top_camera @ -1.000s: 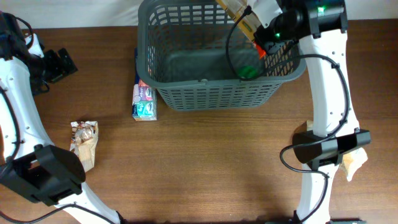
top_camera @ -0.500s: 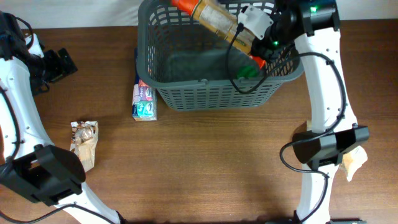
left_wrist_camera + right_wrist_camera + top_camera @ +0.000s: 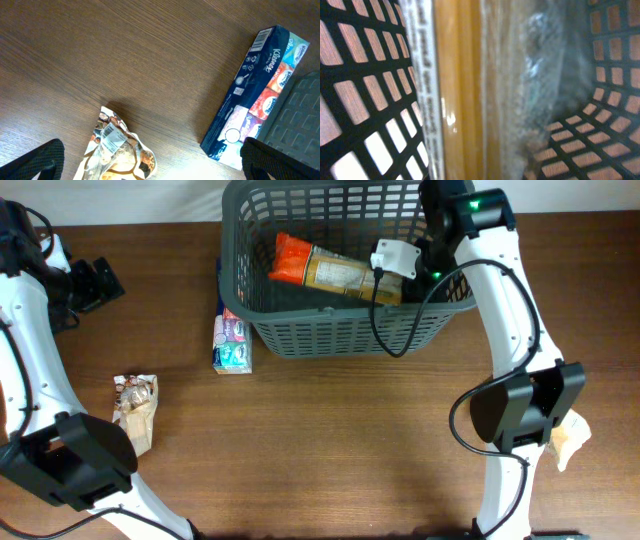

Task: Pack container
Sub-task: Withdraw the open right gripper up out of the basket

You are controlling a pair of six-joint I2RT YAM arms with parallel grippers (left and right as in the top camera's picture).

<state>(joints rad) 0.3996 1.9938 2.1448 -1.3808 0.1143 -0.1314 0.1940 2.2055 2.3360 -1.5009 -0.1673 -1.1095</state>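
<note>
The container (image 3: 345,335) is a dark grey lattice basket at the back middle of the table. Inside it a long clear packet of yellow pasta with an orange end (image 3: 330,270) lies slanted across the interior. My right gripper (image 3: 408,272) reaches in over the right wall and is shut on the packet's right end. The right wrist view is filled by the packet (image 3: 465,90) against the lattice wall (image 3: 365,100), with my fingers hidden. My left gripper (image 3: 95,282) stands wide open and holds nothing at the far left, above bare wood.
A blue tissue pack (image 3: 231,340) (image 3: 255,90) lies against the basket's left wall (image 3: 300,115). A crumpled snack bag (image 3: 135,410) (image 3: 120,155) rests at the front left. Another pale bag (image 3: 570,442) sits by the right arm's base.
My right arm has swung the pasta packet down from above the back rim into the basket and leftward. The left arm has not moved.
</note>
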